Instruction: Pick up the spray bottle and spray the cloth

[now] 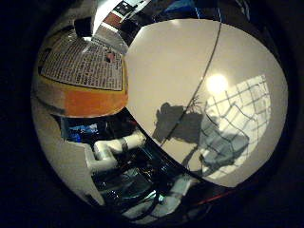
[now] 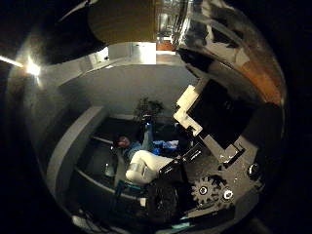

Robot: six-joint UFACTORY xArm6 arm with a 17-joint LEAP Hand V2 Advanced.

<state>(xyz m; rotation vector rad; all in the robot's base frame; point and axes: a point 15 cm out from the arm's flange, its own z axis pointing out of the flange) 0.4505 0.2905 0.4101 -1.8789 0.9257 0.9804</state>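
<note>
The spray bottle (image 1: 90, 81) is orange with a printed label and lies close against the palm in the right little finger side palm view. In the right thumb side palm view its orange body (image 2: 127, 21) and a clear part (image 2: 180, 15) fill the edge of the picture. My right hand (image 2: 210, 112) has its white and black fingers curled in next to the bottle. White segments of a robot arm show beside the bottle's base.
A pale tabletop (image 1: 180, 66) lies beyond the bottle, with the hand's dark shadow (image 1: 190, 128) and a bright light spot (image 1: 217, 84) on it. The thumb side view looks out at a room with a grey wall (image 2: 127, 88).
</note>
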